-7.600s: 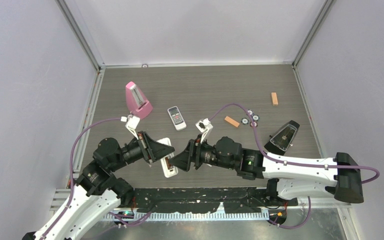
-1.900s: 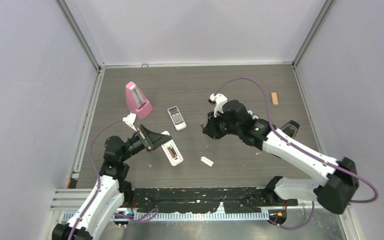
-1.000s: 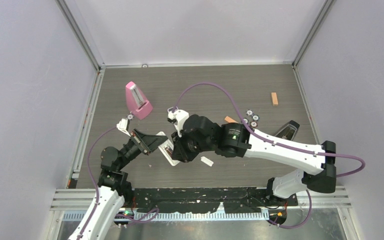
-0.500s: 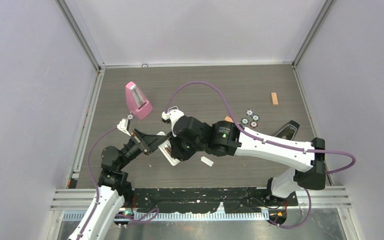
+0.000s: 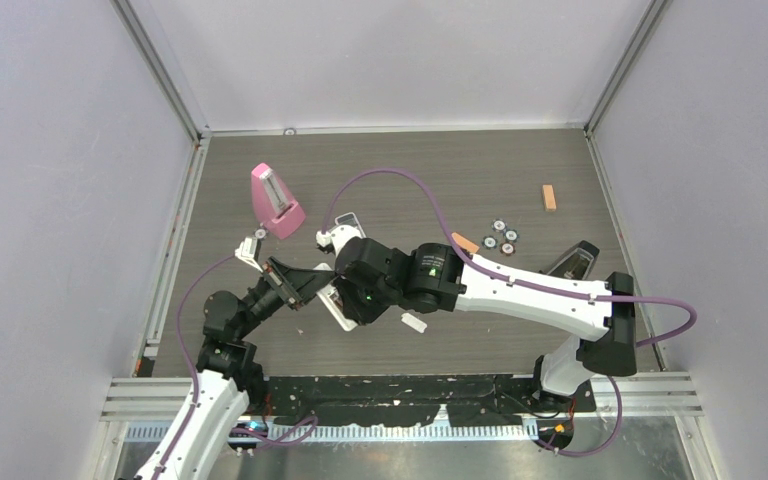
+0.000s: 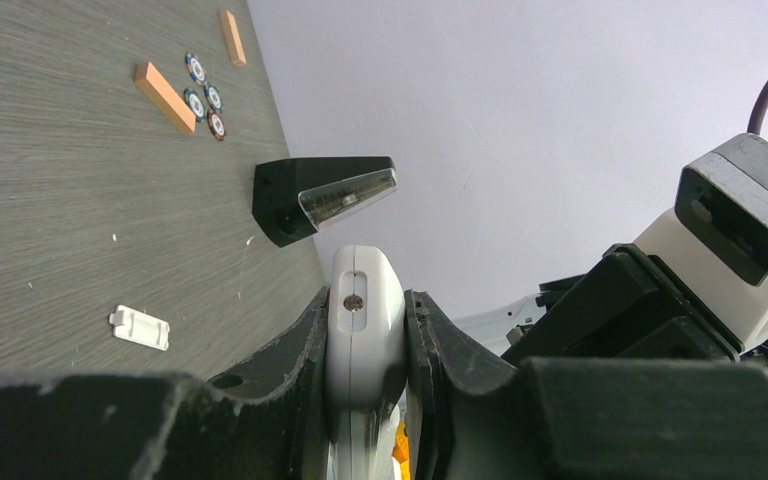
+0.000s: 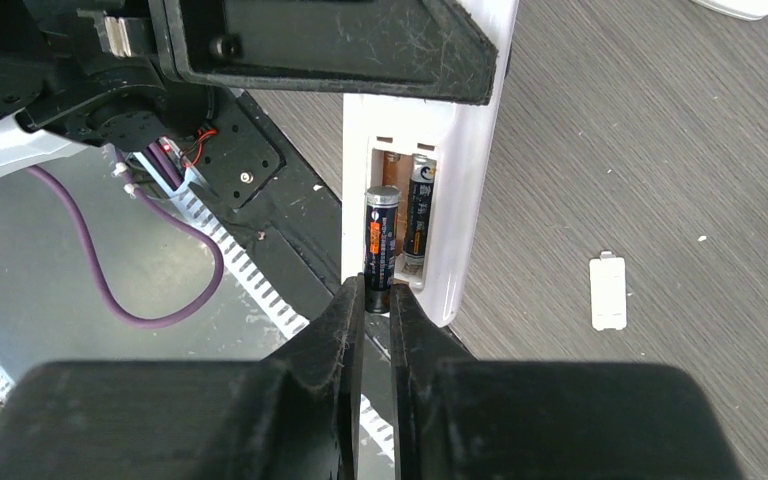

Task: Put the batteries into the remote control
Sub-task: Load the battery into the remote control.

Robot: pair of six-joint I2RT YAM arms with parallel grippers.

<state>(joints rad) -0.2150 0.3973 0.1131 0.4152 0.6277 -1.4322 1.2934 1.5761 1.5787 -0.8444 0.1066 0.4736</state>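
Right now the remote control (image 7: 475, 150) is held up at a tilt, plain back facing the right wrist camera and its bay uncovered. I cannot tell whether its low end touches the tabletop (image 7: 660, 140). One seated battery (image 7: 418, 215) lies in the far slot of the bay. A second battery (image 7: 381, 235) hangs over the empty near slot, roughly parallel to it and, as far as I can judge, not pressed home.

The right gripper (image 7: 376, 300) pinches that second battery by its lower end only, jaws closed on it. The left gripper (image 6: 365, 335) is clamped across the remote's thickness near one end. The loose battery cover (image 7: 608, 292) lies flat on the tabletop, well apart from the remote.

Several things could go wrong from here:
- The grip is at one tip, so a push against the slot's contact may make the battery pivot between the fingers and jam crooked across the bay wall.
- If the fingers let go before both ends are down, the contact may pop the battery back out and off the tilted remote.
- Pressing hard could twist the remote in the left gripper or nudge the seated battery loose.
- I cannot read the polarity marks, so the battery may go in reversed.
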